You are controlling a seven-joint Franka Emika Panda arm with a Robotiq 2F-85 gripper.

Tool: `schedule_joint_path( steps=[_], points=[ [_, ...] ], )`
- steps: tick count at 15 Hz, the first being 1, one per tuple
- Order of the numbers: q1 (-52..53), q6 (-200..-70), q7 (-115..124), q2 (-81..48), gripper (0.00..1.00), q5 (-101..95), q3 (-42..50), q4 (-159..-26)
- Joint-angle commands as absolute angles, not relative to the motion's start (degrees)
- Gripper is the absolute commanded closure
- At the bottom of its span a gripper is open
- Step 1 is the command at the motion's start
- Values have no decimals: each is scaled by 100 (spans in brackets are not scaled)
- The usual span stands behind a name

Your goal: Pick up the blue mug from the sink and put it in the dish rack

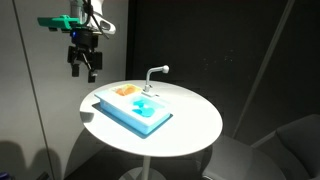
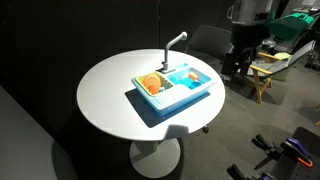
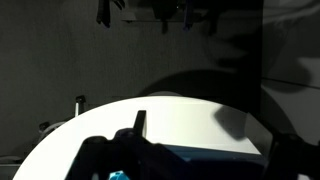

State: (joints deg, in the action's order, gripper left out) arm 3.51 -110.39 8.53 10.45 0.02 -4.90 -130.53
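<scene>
While the mug [image 1: 146, 105] sits low in the sink [image 1: 161, 117], the gripper [image 1: 84, 68] hangs jaws apart, high beyond the table [image 1: 192, 112] edge and well apart from it, so the reach likely runs inward, then down.

One gripper [image 1: 85, 68] is in view. Lower than the gripper stands one round white table [image 1: 195, 128]. The table carries one light blue tray unit [image 1: 118, 114], also lower than the gripper, with one sink [image 1: 152, 114], one yellow dish rack [image 1: 124, 91] and one curved faucet [image 1: 156, 73]. One blue mug [image 1: 144, 104] sits in the sink.
</scene>
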Motion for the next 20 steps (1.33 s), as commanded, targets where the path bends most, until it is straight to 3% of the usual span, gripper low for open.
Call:
schedule_joint_path(
  steps=[1,20],
  points=[
    [284,-11147,1005,830,0,-108,-458,-12810],
    [-1,-12099,582,-667,0,-550,77,-11292]
  ],
)
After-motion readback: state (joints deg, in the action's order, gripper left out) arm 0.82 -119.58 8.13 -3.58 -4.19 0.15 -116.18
